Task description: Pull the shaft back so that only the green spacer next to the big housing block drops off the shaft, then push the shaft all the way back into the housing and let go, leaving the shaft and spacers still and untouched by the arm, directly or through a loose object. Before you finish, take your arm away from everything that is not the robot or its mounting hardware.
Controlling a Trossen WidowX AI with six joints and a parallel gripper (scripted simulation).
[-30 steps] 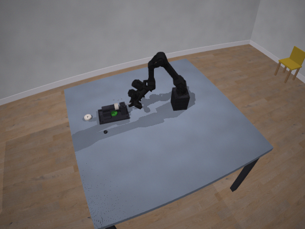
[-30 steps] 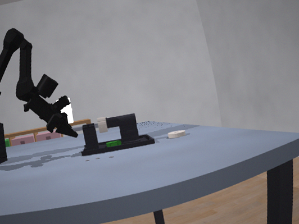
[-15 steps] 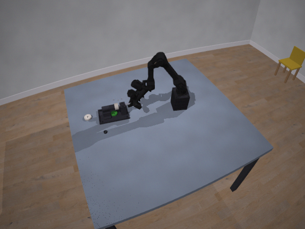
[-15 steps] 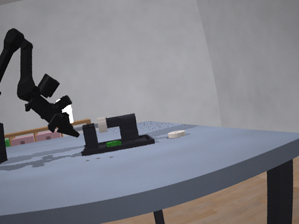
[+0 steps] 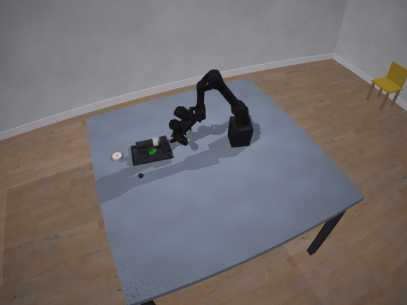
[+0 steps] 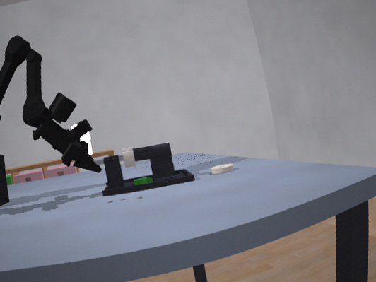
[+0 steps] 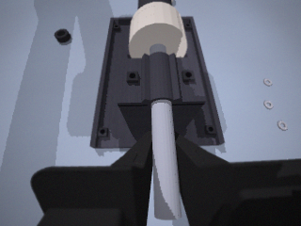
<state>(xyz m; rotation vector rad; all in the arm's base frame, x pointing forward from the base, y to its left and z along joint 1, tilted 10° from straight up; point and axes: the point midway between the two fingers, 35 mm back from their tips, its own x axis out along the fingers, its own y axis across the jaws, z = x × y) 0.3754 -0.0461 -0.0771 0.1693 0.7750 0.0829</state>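
My gripper (image 7: 160, 136) is shut on the grey shaft (image 7: 165, 141), which runs from the fingers through the small support block (image 7: 161, 77) toward the big housing block (image 6: 159, 158). A cream spacer (image 7: 156, 29) sits on the shaft beyond the support; it also shows in the exterior view (image 6: 128, 157). The green spacer (image 5: 151, 151) lies flat on the black baseplate (image 5: 151, 154) between the two blocks, off the shaft; it also shows in the exterior view (image 6: 143, 180). In the exterior view my gripper (image 6: 90, 166) stands just left of the support block (image 6: 113, 171).
A loose white spacer (image 5: 117, 155) lies on the table left of the baseplate. A small black ring (image 5: 140, 174) lies in front of it. Three small washers (image 7: 269, 104) lie behind the baseplate. The arm's base (image 5: 240, 131) stands to the right.
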